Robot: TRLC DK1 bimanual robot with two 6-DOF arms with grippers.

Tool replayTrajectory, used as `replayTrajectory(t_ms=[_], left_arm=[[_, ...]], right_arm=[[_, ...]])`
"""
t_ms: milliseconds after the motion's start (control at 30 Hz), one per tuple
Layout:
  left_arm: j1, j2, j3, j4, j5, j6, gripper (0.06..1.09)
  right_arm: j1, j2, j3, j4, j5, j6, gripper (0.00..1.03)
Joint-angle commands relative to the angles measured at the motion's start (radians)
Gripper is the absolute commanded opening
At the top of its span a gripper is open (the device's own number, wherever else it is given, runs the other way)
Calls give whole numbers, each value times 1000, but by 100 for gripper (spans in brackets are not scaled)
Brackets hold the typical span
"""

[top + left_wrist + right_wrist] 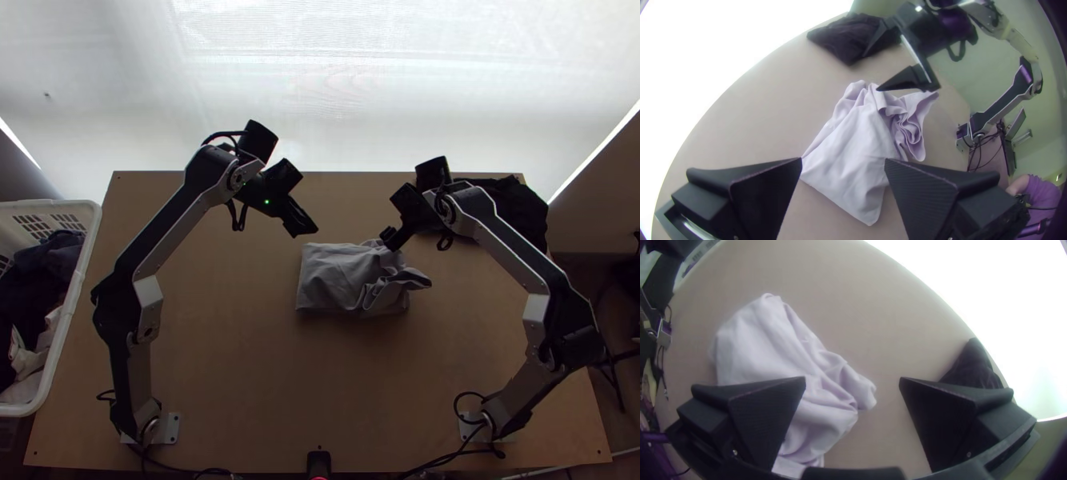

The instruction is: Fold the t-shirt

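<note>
I saw the light grey t-shirt [328,276] near the middle of the wooden table [232,344], rather smooth toward the table's left side and bunched toward its right. It seemed to me light, soft and easily wrinkled, so a pinch at the loose, ruffled edge would serve best. The left gripper [843,159] and right gripper [852,378] were open and empty above the table.

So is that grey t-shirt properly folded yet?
Not neatly: the grey t-shirt lies partly folded, one side fairly flat and squared, the other bunched in loose, wavy folds.
</note>
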Motion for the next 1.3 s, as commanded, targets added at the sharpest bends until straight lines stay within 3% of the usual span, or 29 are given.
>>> replayTrajectory(t_ms=[0, 200, 333, 467, 633, 700, 833, 900, 1067, 1267], left_arm=[[5, 5, 12, -14, 1, 6, 97], [-1, 2, 15, -14, 1, 3, 97], [-4, 2, 21, -14, 1, -4, 97], [-6, 2, 21, -14, 1, -7, 97], [-6, -1, 22, -14, 1, -7, 97], [-4, -1, 22, -14, 1, -7, 97], [-4, 0, 22, -10, 1, -8, 97], [-4, 3, 26, -7, 1, -7, 97], [0, 23, 45, -7, 1, -5, 97], [-3, 48, 64, -6, 1, 0, 97]], right_arm=[[67, -120, 11, -202, -85, 2, 98], [99, -97, -187, -223, -82, -29, 98], [64, -42, -245, -99, -41, -38, 98], [41, -11, -245, 68, 80, -56, 98], [38, -25, -221, 162, 319, -56, 98], [29, -63, -219, 179, 338, -58, 98], [14, -160, -222, 180, 338, -55, 98], [6, -210, -218, 153, 264, -53, 98], [38, -256, -135, -153, 37, -92, 98], [104, -309, -221, -298, -21, -165, 98]])
